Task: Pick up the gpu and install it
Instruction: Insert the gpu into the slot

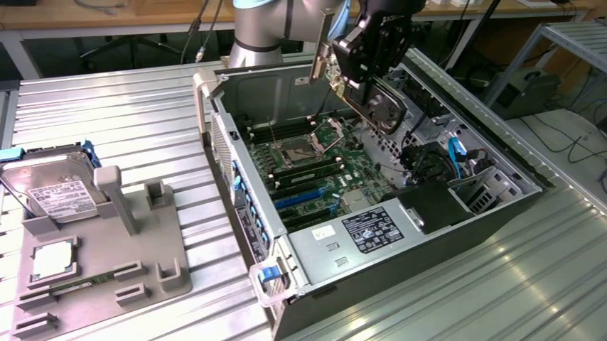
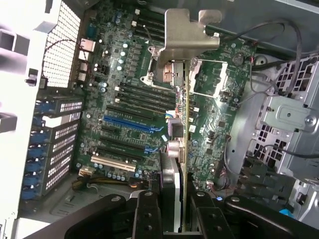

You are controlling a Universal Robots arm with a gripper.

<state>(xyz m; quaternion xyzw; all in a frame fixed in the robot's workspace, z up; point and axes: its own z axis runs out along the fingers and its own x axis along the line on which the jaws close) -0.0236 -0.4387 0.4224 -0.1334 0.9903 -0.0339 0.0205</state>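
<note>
One gpu [image 1: 379, 106] [image 2: 174, 149]: in the air over the far end of the open computer case [image 1: 408, 284], clear of the motherboard [image 1: 356, 170] [image 2: 124, 64], in no slot.
Card attitude: on edge and tilted in the exterior view, round fan face toward the exterior view's right, silver bracket [image 1: 323, 64] [image 2: 185, 30] at the end toward the exterior view's left.
Pincer [image 1: 360, 71] [image 2: 177, 219]: clamped on the gpu; the wrist view has a black finger [image 2: 147, 214] on either side of the card's near end.
Arm [image 1: 261, 28]: grey column behind the case, wrist reaching over the case opening and pointing down into it.
Below the card: blue slot [image 1: 303, 195] [image 2: 127, 124] and the black slots beside it are bare; the processor socket [image 1: 301, 153] lies under the bracket end.
Off to the side: grey holder [image 1: 114, 241] on the ribbed metal worktop [image 1: 114, 114], well apart from the case, carrying a hard drive [image 1: 52, 192] and a memory stick [image 1: 76, 284].
Hidden, arm: upper links cut off by the top of the exterior view.
Hidden, card: the wrist view sees it edge-on, so neither face can be read there; the bracket covers part of the socket.
Hard to tell: where the fingertips meet the card in the exterior view, and its connector edge.
</note>
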